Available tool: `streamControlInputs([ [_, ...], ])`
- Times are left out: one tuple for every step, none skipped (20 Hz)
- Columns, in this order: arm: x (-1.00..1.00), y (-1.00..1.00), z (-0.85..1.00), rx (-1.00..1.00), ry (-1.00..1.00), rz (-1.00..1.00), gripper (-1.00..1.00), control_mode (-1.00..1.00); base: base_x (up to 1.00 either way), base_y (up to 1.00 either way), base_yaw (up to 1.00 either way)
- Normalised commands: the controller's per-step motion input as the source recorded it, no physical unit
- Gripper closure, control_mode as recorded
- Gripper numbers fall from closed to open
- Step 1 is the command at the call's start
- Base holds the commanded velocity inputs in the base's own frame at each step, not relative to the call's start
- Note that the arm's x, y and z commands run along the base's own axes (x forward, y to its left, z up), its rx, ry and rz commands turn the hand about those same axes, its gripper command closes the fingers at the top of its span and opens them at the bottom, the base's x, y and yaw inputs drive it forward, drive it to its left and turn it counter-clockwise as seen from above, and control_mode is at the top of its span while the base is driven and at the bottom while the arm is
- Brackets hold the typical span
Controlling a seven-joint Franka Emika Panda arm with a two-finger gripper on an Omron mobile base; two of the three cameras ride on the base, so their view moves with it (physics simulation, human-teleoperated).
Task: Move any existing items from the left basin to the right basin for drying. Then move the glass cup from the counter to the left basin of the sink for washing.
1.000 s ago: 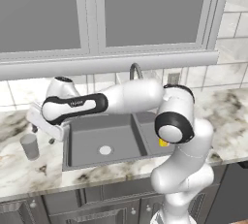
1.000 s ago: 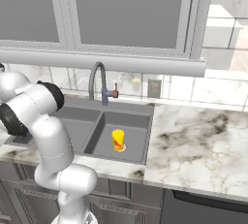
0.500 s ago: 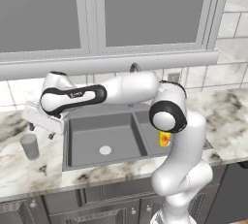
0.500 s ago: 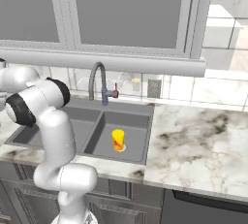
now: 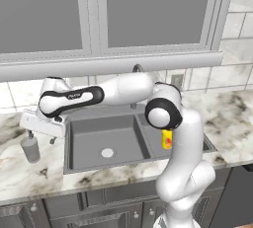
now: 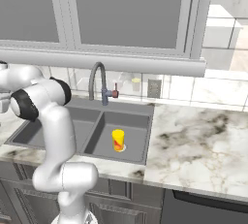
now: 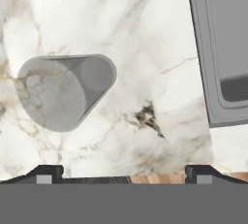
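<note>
The glass cup [image 5: 30, 149] stands upright on the counter [image 5: 29, 177], left of the sink [image 5: 74, 165]. My gripper [image 5: 41, 137] hangs just above the cup and slightly to its right, jaws open and holding nothing. In the hand view the glass cup [image 7: 63, 92] lies up and left of the gripper [image 7: 123, 174], with marble counter [image 7: 145, 48] between them. The left basin [image 5: 89, 143] holds just its pale drain disc [image 5: 107, 153]. A yellow container with a red mark [image 6: 117, 139] stands in the right basin [image 6: 133, 123].
The arched grey faucet [image 6: 99, 80] rises behind the sink's divider. My arm stretches across the sink from the right and hides part of the right basin in the left base view. A sink corner [image 7: 220, 53] lies to the right in the hand view. Wall cabinets hang overhead.
The arm's elbow and upper links have swung left and back over the sink. The hand has stayed above the counter by the cup. The jaws have remained open.
</note>
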Motion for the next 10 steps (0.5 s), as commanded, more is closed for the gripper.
streamControlInputs([
  [0.02, 0.11, -0.32, 0.0, 0.0, 0.03, -1.0, -1.0, 0.0, 0.0, 0.0],
  [0.0, 0.09, -0.28, 0.0, 0.0, 0.02, -1.0, -1.0, 0.0, 0.0, 0.0],
  [0.0, 0.1, -0.18, 0.0, 0.0, 0.0, -1.0, -1.0, 0.0, 0.0, 0.0],
  [0.0, 0.12, -0.14, 0.0, 0.0, 0.0, -1.0, -1.0, 0.0, 0.0, 0.0],
  [0.0, 0.12, -0.14, 0.0, 0.0, 0.0, -1.0, -1.0, 0.0, 0.0, 0.0],
  [0.0, 0.11, -0.14, 0.0, 0.0, 0.0, -1.0, -1.0, 0.0, 0.0, 0.0],
  [0.0, 0.09, -0.17, 0.0, 0.0, 0.0, -1.0, -1.0, 0.0, 0.0, 0.0],
  [0.0, 0.04, -0.14, 0.0, 0.0, 0.0, -1.0, -1.0, 0.0, 0.0, 0.0],
  [0.0, 0.0, -0.11, 0.0, 0.0, 0.0, -1.0, -1.0, 0.0, 0.0, 0.0],
  [0.0, 0.0, -0.11, 0.0, 0.0, 0.0, -1.0, -1.0, 0.0, 0.0, 0.0],
])
